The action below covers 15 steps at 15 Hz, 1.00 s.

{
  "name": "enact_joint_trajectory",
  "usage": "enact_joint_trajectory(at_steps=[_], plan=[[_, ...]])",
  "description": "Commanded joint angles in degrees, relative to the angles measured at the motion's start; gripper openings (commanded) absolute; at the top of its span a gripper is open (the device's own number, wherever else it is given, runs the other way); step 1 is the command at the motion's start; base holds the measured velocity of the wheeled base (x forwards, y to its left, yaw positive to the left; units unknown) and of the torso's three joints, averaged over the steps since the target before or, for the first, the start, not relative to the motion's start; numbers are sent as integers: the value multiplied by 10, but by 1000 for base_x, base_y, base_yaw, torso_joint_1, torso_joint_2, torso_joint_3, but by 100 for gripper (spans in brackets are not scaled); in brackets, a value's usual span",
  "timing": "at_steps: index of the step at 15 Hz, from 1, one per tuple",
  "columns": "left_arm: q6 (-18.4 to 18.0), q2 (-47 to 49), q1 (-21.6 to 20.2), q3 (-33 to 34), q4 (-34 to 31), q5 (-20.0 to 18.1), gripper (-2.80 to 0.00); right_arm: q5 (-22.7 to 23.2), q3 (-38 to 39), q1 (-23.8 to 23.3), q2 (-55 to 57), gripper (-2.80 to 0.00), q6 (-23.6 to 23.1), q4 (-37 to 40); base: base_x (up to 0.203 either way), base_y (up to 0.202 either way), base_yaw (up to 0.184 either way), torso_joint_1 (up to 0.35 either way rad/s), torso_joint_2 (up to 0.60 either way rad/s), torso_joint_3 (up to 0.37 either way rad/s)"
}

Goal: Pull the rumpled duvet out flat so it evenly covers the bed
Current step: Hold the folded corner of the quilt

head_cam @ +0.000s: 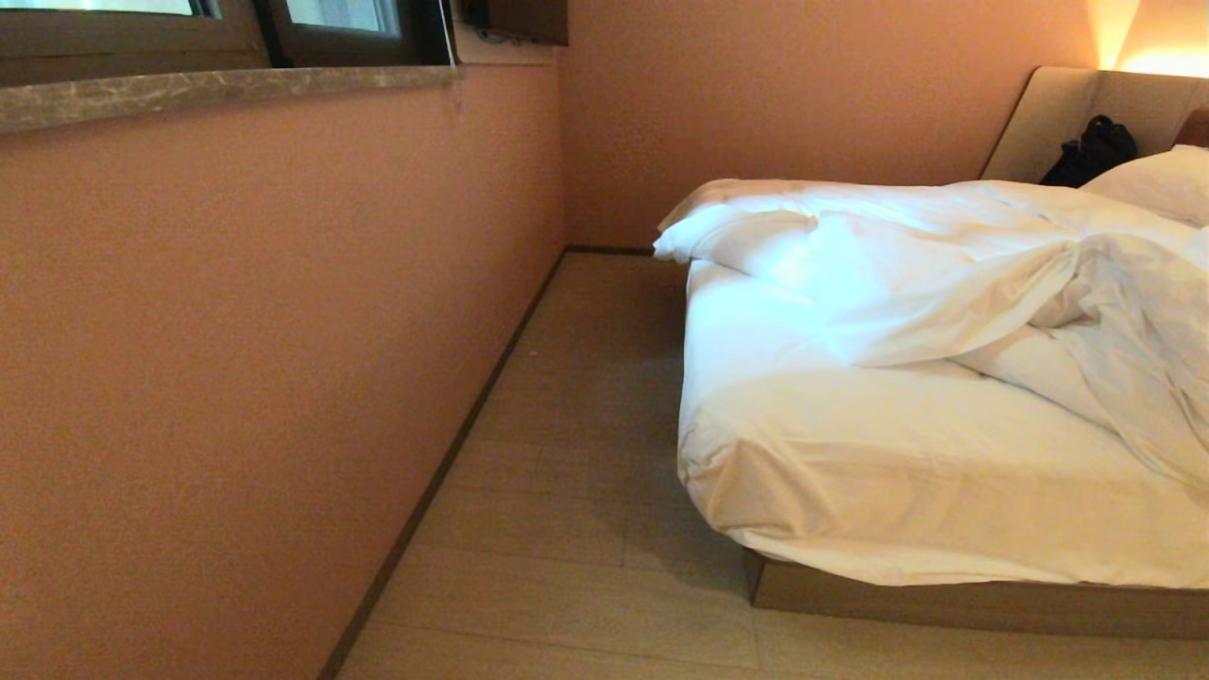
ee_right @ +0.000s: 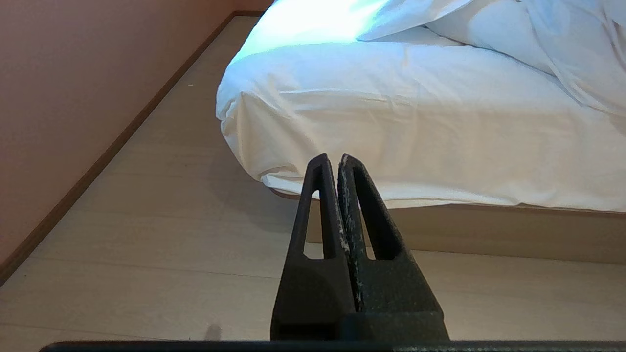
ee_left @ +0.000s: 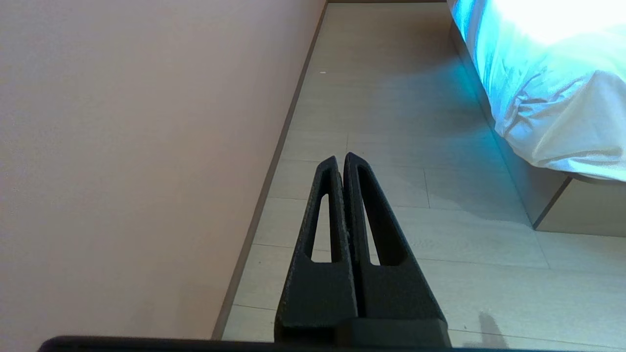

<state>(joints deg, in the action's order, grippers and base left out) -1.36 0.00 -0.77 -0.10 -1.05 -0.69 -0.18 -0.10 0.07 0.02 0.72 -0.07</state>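
The white duvet (head_cam: 954, 274) lies bunched and twisted across the upper part of the bed (head_cam: 945, 604), leaving the sheeted foot corner (head_cam: 850, 453) bare. A fold of the duvet (ee_right: 489, 34) shows at the far edge of the right wrist view. Neither arm appears in the head view. My left gripper (ee_left: 341, 157) is shut and empty, high above the floor beside the wall. My right gripper (ee_right: 332, 157) is shut and empty too, pointing at the mattress corner (ee_right: 254, 127) from a short distance.
A pink wall (head_cam: 264, 331) with a stone sill runs along the left, leaving a strip of pale floor (head_cam: 576, 491) between it and the bed. A white pillow (head_cam: 1157, 179) and a black bag (head_cam: 1091, 151) rest by the padded headboard (head_cam: 1058, 113).
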Motion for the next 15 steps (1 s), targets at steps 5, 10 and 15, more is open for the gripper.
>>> enact_joint_trajectory(at_steps=[5,10,15], plan=[[3,1,0,0,0,1,-280,0,0,0,0,-280,0,0,0,0,0,0,0,0],[6,0,0,0,1,1,-280,0,0,0,0,-280,0,0,0,0,0,0,0,0],[12,0,0,0,1,1,-280,0,0,0,0,-280,0,0,0,0,0,0,0,0]])
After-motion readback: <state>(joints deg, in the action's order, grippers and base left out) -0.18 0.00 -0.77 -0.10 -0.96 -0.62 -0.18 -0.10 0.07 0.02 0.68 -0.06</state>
